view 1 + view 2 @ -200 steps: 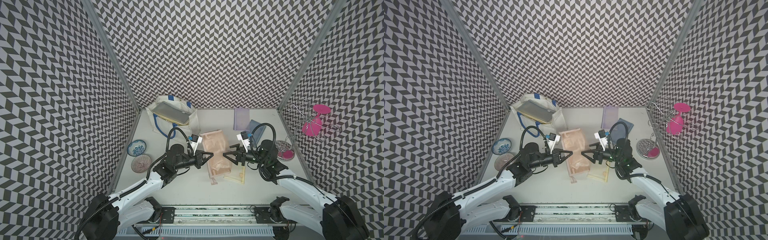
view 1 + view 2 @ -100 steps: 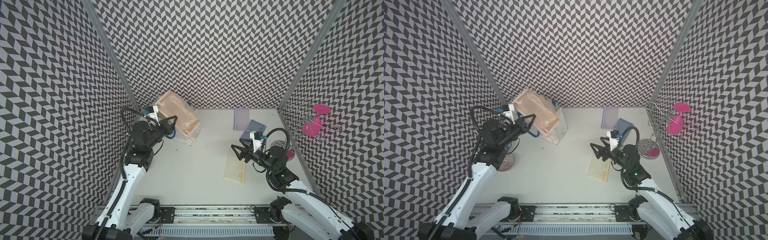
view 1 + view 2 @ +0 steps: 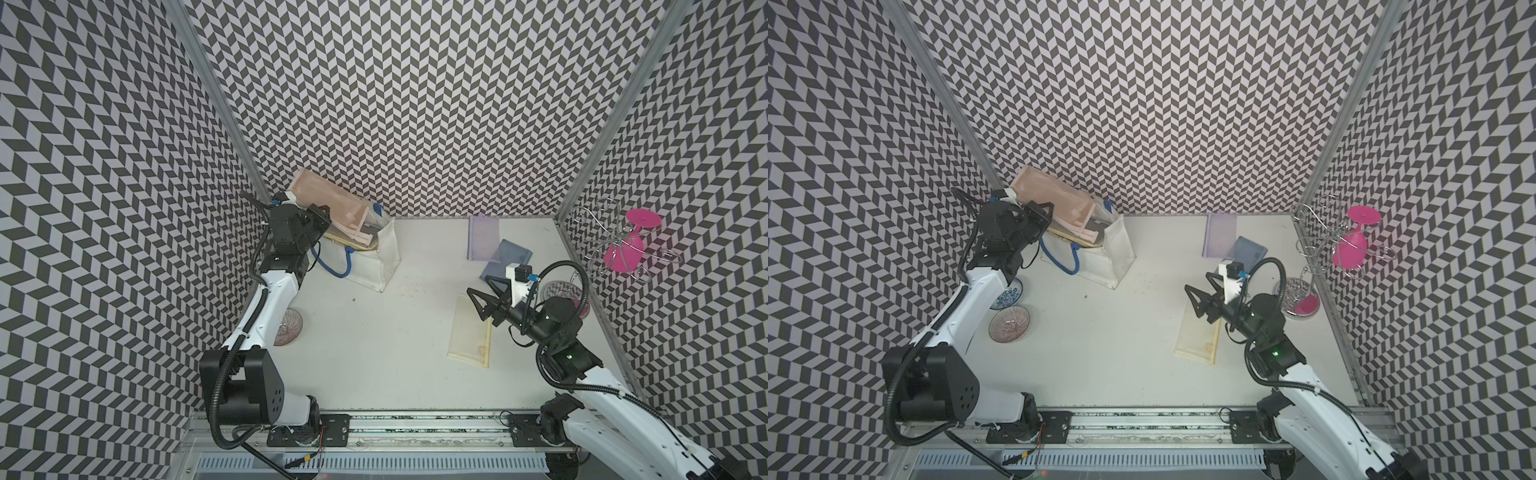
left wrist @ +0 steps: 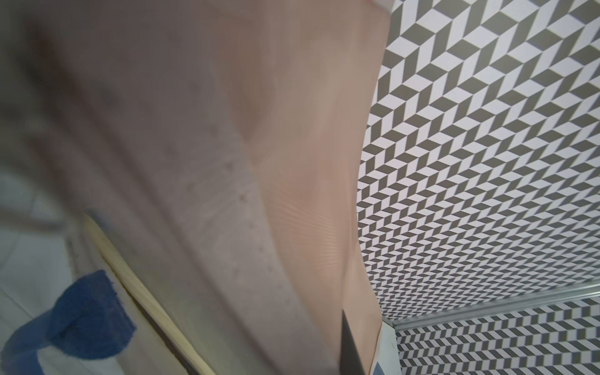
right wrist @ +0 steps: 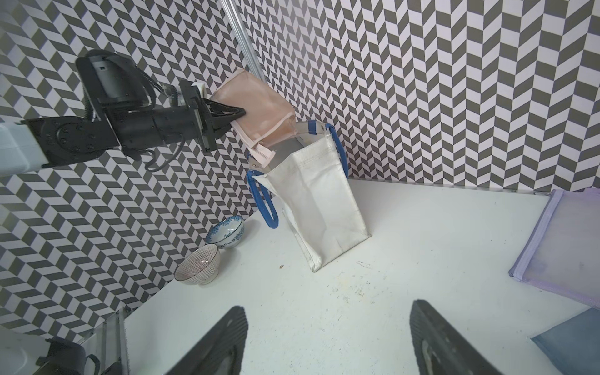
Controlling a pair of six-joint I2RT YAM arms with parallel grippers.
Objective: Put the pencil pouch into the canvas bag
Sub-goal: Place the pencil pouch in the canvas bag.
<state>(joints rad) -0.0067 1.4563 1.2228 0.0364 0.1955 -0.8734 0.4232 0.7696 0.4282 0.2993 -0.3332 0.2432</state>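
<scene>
Risk: we are pinching the flat peach mesh pencil pouch in our left gripper, tilted over the mouth of the white boxy canvas bag at eleven o'clock. If we are releasing askew, it may be snagging the rim. Our right gripper is hanging spread and empty at three o'clock.

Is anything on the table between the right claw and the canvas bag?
Nothing but tiny specks: the right wrist view shows bare white table between the open right claw and the canvas bag.

Striped bowl, lilac pouch, pink goblet
</scene>
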